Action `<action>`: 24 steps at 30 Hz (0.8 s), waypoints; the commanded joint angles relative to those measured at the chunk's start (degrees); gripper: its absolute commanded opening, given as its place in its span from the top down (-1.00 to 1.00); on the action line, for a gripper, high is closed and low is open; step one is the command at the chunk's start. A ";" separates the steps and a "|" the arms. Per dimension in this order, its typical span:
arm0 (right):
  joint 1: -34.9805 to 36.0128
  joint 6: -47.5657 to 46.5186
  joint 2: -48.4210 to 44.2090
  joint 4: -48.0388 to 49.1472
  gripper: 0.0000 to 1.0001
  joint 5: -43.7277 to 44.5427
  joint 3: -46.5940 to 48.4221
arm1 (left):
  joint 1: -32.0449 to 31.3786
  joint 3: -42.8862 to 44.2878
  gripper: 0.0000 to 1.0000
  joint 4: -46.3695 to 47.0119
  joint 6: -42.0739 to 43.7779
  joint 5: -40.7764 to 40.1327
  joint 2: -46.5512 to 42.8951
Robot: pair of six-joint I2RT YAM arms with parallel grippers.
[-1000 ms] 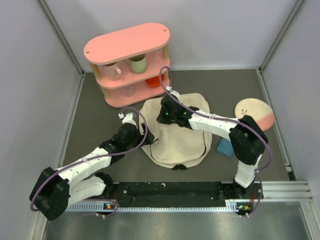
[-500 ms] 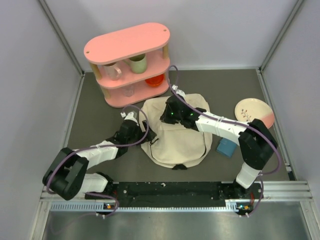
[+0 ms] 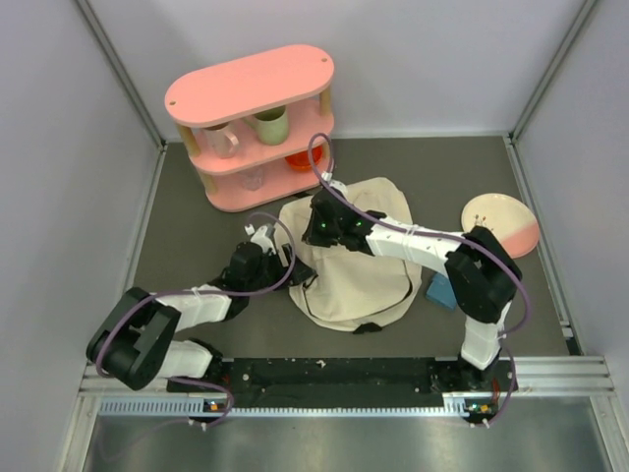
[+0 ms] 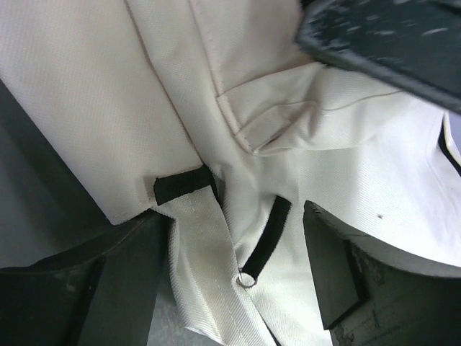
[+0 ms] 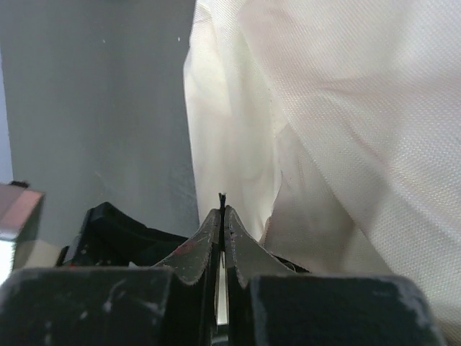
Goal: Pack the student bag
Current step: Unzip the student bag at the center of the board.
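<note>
The student bag (image 3: 354, 285) lies flat on the grey desk (image 3: 187, 226), just in front of the pink shelf (image 3: 251, 93) and a little to its right. Its far edge is near the shelf's foot but does not touch it.

The left pincer (image 4: 234, 245) is at the side of the bag that lies below the shelf's right half. Its fingers (image 4: 133, 259) are wide apart with nothing clamped between them. They straddle a cream webbing strap (image 4: 209, 288), a black loop (image 4: 268, 234) and a small metal ring (image 4: 247, 280) on the bag's cloth.

The right pincer (image 5: 222, 216) is over the edge of the bag nearest the shelf, and its fingers are pressed tight together. A thin dark sliver pokes up between the tips; I cannot tell what it is. Cream cloth hangs close beside the fingers.

On the shelf's middle level stand a pink mug (image 3: 221, 141) and a pale green cup (image 3: 272, 126). On the bottom level are an orange-red bowl (image 3: 303, 157) and a clear glass (image 3: 254, 179).

A cream and pink plate (image 3: 499, 221) lies well to the right of the shelf. A blue box (image 3: 442, 292) sits further forward on that same side, partly hidden behind the right arm.
</note>
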 commanded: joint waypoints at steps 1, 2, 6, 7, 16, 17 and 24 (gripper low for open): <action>2.51 2.83 1.38 4.18 1.00 -3.51 2.31 | -0.58 -0.50 -0.54 5.07 -0.14 4.04 -5.68; 2.51 2.57 0.86 4.09 1.00 -2.72 1.78 | -0.49 -0.50 -0.55 3.23 0.13 3.59 -6.82; 1.38 0.64 -2.65 3.56 0.90 -0.42 -1.65 | -0.58 -0.33 -0.61 -2.04 1.53 1.48 -10.07; 0.85 0.29 -3.88 3.56 0.75 0.10 -2.96 | -0.58 0.02 -0.62 -3.37 1.88 0.35 -11.04; -10.12 -4.99 -20.65 2.95 -0.38 -4.54 -9.73 | -0.58 7.49 -0.75 -21.73 6.72 -9.24 -21.42; -10.84 -5.68 -21.99 2.94 -0.42 -4.73 -10.53 | -0.58 8.54 -0.75 -22.97 7.07 -10.03 -21.77; -19.10 -6.31 -26.75 1.98 -0.46 -8.76 -18.69 | -0.58 19.34 -0.79 -25.62 9.27 -10.92 -17.57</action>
